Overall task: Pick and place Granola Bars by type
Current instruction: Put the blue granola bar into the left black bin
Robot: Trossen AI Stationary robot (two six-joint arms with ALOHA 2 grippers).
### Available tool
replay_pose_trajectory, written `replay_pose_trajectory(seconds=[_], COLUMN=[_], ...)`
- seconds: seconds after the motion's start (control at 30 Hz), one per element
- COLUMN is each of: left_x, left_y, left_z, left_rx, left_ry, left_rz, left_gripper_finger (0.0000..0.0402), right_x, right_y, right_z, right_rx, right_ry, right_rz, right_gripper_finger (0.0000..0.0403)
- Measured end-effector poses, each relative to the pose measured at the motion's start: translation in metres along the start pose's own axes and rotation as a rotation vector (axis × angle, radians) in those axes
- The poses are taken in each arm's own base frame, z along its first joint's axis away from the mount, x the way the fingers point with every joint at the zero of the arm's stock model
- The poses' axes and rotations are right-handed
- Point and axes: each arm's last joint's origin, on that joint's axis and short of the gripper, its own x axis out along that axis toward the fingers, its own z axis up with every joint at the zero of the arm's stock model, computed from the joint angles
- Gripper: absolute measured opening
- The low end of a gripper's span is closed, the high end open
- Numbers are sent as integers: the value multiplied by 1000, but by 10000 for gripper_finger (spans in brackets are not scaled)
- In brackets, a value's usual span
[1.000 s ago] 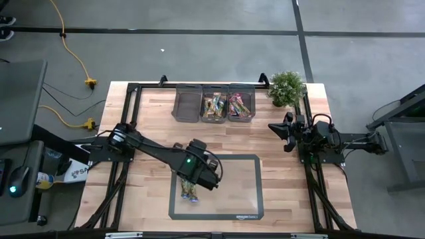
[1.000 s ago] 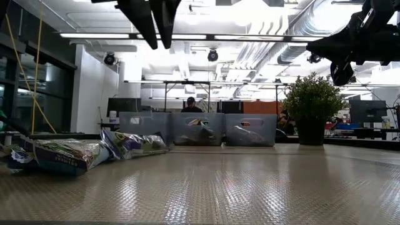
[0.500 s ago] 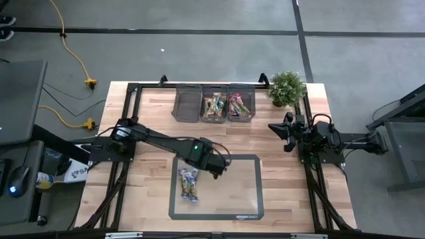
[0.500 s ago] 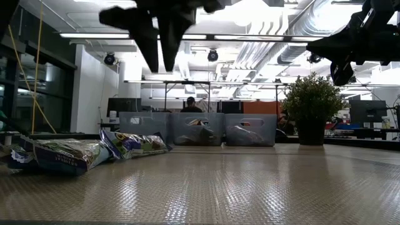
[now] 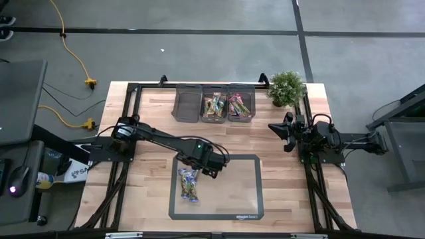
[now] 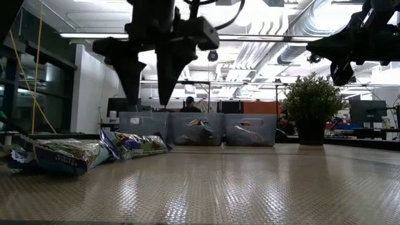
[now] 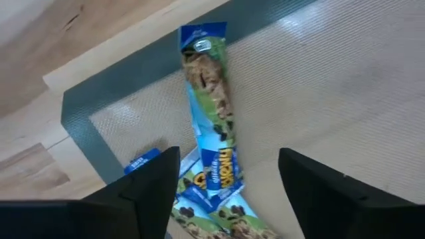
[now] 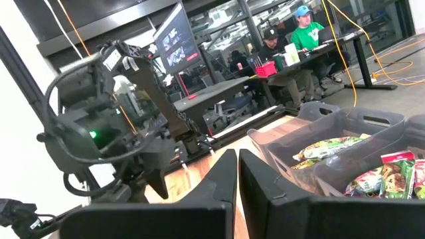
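Note:
Several blue and green-wrapped Granola Bars (image 5: 189,184) lie flat in a small heap on the grey mat (image 5: 246,199), at its left part. The left wrist view shows one blue bar (image 7: 207,99) stretched out beyond the heap (image 7: 219,199). My left gripper (image 5: 211,166) hangs open above the mat, just far-right of the heap, with nothing between its fingers (image 6: 149,87). My right gripper (image 5: 287,131) waits shut above the table's right side, its fingers together (image 8: 238,179).
Three dark grey bins stand in a row at the far edge. The left one (image 5: 188,105) shows no bars, the middle one (image 5: 214,106) holds green and orange bars, and the right one (image 5: 240,106) holds pink ones. A potted plant (image 5: 287,87) stands at the far right corner.
My left gripper has come down toward the mat. Its fingers have opened wide. The bars on the mat lie as before.

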Motion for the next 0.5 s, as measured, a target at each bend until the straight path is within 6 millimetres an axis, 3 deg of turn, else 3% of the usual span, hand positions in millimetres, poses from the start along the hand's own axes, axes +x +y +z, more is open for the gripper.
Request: replay_pose_trajectory(seconds=[0.5], left_x=[39], left_y=[1], left_z=[-3], left_rx=[-29], left_ry=[58], left_rz=[-19], left_gripper_finger=[261], right_x=[0], right_y=[0], right_z=[0], right_rx=[0], right_ry=[0], right_rz=[0], right_gripper_finger=[0])
